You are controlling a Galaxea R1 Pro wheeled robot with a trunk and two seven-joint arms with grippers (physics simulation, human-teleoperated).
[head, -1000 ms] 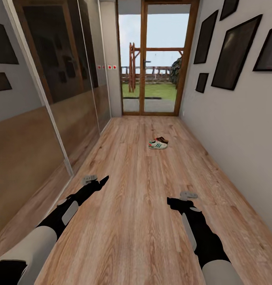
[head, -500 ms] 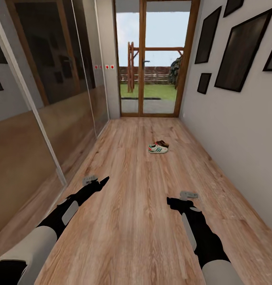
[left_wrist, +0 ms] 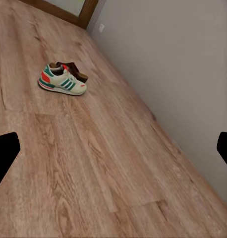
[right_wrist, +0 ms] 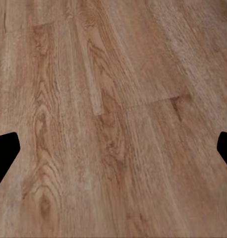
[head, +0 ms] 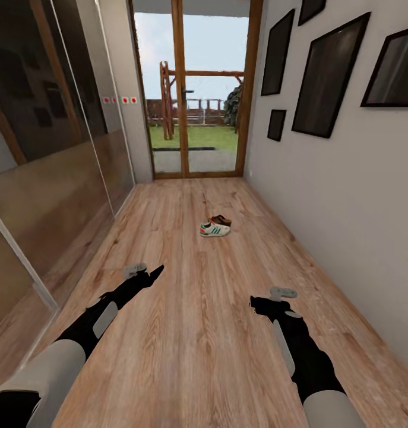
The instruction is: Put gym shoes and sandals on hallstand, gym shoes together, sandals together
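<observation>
Head view looks down the corridor: a gym shoe point(head: 215, 229) lies on its sole on the corridor floor point(head: 192, 333), well ahead of both arms, near the middle of the corridor's width. Just behind it, touching or nearly so, sits a dark brown sandal point(head: 221, 220). The glass door point(head: 192, 101) closes the far end and the mirrored wardrobe doors point(head: 55, 178) run along the left. The left hand point(head: 145, 271) hangs low over the planks, and so does the right hand point(head: 274, 297); both carry nothing. In the left wrist view the fingers point(left_wrist: 4, 153) stand wide apart, released, with the sneaker point(left_wrist: 62, 81) far beyond them. In the right wrist view the fingertips point(right_wrist: 5, 151) are spread too, bare wood between them.
</observation>
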